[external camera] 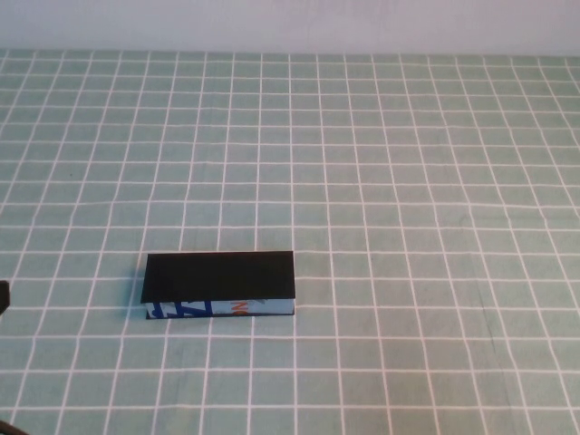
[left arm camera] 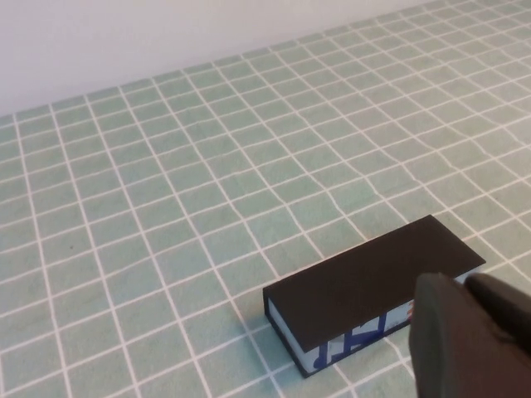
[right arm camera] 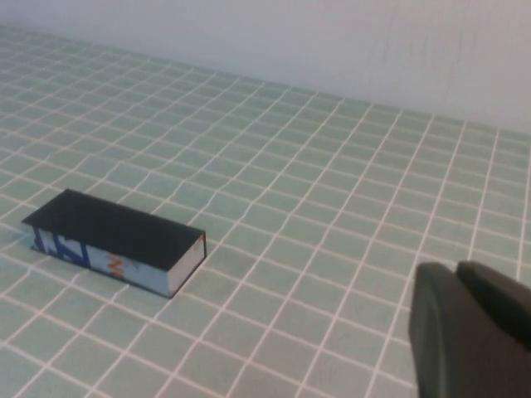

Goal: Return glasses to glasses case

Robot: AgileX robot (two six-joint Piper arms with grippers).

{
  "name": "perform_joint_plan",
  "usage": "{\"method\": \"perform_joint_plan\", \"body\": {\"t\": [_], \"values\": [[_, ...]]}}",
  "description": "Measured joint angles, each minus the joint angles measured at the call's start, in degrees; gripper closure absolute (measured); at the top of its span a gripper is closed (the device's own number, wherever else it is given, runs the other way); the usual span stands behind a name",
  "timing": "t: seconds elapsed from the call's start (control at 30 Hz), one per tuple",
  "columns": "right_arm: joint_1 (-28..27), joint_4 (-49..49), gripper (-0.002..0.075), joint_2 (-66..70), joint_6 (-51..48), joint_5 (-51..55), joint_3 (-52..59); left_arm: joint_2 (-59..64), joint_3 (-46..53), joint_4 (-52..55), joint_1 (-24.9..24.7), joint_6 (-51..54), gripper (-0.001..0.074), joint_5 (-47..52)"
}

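Note:
The glasses case (external camera: 220, 285) lies closed on the green checked cloth, left of the table's middle, its black lid flat on top and its light front edge with blue and orange print facing me. It also shows in the left wrist view (left arm camera: 373, 286) and the right wrist view (right arm camera: 116, 240). The glasses are not in view anywhere. My left gripper (left arm camera: 465, 286) is shut and empty, held high, off to the left of the case. My right gripper (right arm camera: 455, 274) is shut and empty, well off to the right of the case. Neither gripper's fingers show in the high view.
A green cloth with a white grid (external camera: 408, 181) covers the whole table up to a pale wall at the back. A dark bit of the left arm (external camera: 3, 295) shows at the left edge of the high view.

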Motion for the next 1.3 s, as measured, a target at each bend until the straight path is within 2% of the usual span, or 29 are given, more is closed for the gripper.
{"method": "perform_joint_plan", "body": {"t": [0.23,1.3], "values": [[0.00,0.05,0.0737,-5.97,0.00,3.01,4.50,-0.09,0.05,-1.72,0.00,2.11,0.0733,-0.52],[0.00,0.05,0.0737,-6.09,0.00,5.34,5.05,-0.09,1.28,-1.09,0.00,2.27,0.0734,-2.26]]}}
